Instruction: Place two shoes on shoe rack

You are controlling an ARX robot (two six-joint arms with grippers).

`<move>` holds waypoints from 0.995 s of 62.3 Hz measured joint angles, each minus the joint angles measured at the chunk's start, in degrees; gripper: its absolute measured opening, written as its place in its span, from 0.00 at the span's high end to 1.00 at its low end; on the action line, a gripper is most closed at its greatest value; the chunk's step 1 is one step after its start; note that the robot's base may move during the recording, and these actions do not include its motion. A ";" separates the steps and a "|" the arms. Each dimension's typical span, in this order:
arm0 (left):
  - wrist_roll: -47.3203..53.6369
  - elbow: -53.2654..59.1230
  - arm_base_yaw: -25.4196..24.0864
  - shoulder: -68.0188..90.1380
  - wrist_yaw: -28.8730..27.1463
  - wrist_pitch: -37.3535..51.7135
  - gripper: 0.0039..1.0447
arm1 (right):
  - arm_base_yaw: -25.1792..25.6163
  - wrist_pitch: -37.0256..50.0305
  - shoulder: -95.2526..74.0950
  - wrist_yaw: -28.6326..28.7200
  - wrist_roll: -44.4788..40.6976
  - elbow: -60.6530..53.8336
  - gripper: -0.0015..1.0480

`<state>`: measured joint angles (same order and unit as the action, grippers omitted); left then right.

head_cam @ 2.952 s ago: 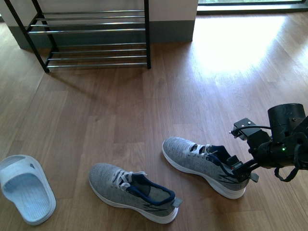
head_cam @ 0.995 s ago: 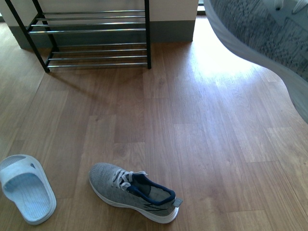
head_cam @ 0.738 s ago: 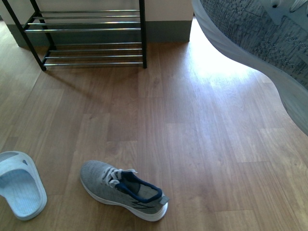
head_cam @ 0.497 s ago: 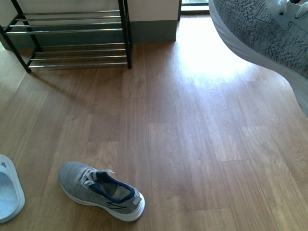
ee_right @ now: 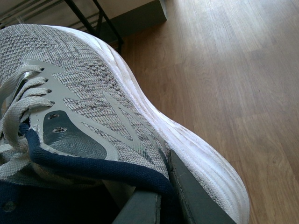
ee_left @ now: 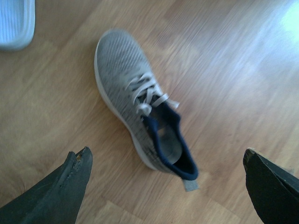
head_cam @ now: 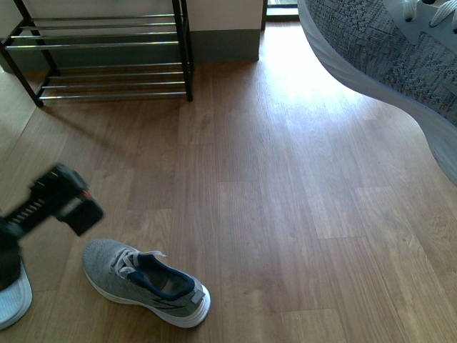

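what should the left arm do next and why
Probably lower the left claw onto the floor sneaker at its navy collar: its jaws are open and hang above that shoe without touching, while the right claw holds the lifted sneaker.

The raised sneaker (head_cam: pixel 378 50) is cut off at the upper right of the front view; the rack (head_cam: pixel 107 44) is cropped at upper left. The blurred left arm (head_cam: pixel 61 204) hides part of the slide (head_cam: pixel 16 301), itself cut off at lower left.
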<state>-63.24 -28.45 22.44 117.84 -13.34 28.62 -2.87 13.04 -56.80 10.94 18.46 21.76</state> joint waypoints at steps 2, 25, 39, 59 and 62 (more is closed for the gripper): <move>-1.20 -1.75 0.24 4.37 0.48 0.20 0.09 | 0.00 0.00 0.00 0.04 0.00 0.00 0.99; -4.94 -18.51 0.74 29.57 4.68 -2.10 0.09 | 0.00 0.00 0.00 0.17 0.00 0.00 0.99; -3.63 -25.49 0.55 35.71 6.75 -2.34 0.09 | 0.00 0.00 0.00 0.15 0.00 0.00 0.99; -2.71 -32.24 0.39 40.26 7.23 -7.69 0.22 | 0.00 0.00 0.00 0.15 0.00 0.00 0.99; -2.69 -32.54 0.37 40.87 7.23 -7.76 0.29 | 0.00 0.00 0.00 0.15 0.00 0.00 0.99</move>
<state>-65.93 -60.99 22.81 158.71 -6.11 20.86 -2.87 13.04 -56.80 11.09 18.46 21.76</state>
